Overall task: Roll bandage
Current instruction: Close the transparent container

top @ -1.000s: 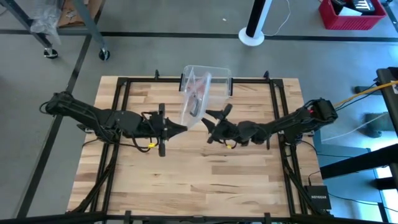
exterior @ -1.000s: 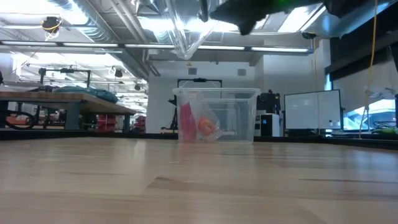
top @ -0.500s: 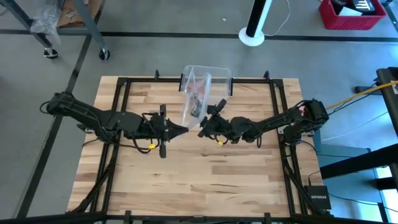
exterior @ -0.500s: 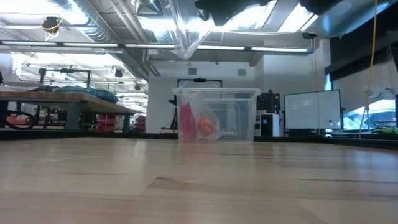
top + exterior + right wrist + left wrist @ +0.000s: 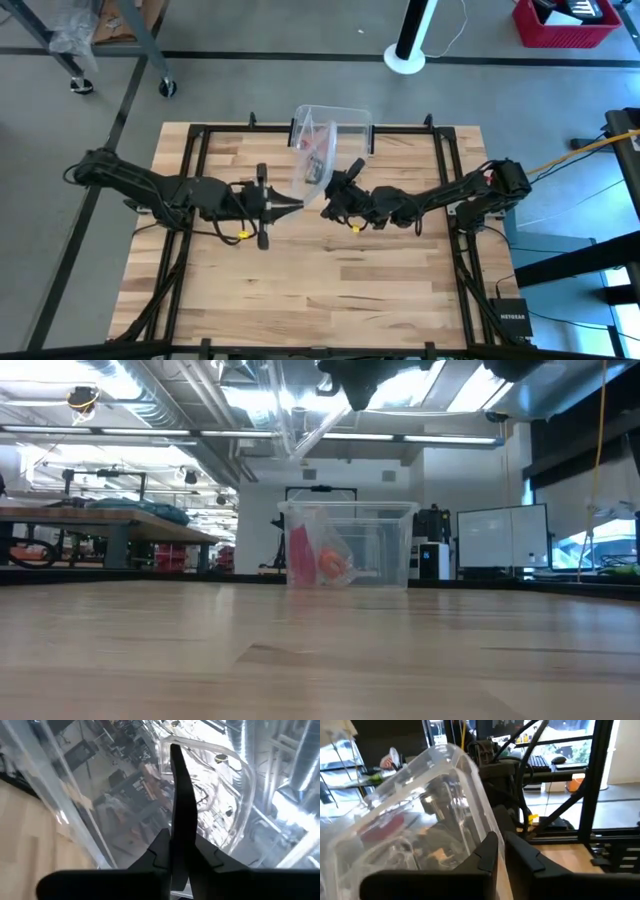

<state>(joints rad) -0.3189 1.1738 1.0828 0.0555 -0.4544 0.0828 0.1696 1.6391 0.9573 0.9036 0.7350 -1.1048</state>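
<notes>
The red bandage (image 5: 298,554) stands inside a clear bin (image 5: 400,550) at the table's far edge, beside an orange-red lump (image 5: 336,566) and crinkly plastic. The same bin (image 5: 352,122) shows in the high view. Above the table's middle a clear plastic lid (image 5: 313,160) is held up on edge. My left gripper (image 5: 296,206) comes at it from the left and is starting to open on it. My right gripper (image 5: 330,203) comes from the right and is shut on it. My left gripper (image 5: 502,852) has the lid's rim (image 5: 489,827) between its two fingers, coming level from the table's left. The lid is lifted clear of the table, standing on edge, with one corner (image 5: 297,445) hanging down. My right gripper (image 5: 177,820) is shut on the lid's edge (image 5: 162,751), coming roughly level from the table's right. Its own fingers hide the exact place of contact. The lid rises beyond the fingers, clear of the table.
A black frame (image 5: 200,135) runs round the wooden table top (image 5: 330,290). Bare wood lies between the arms and the table's near edge. The clear bin is the only thing standing on the table, at its far edge.
My right gripper has gone toward the table's left, up to the lid, has rolled about its own line and has shut on the lid's edge. My left gripper has begun to open, and the lid stays lifted clear.
</notes>
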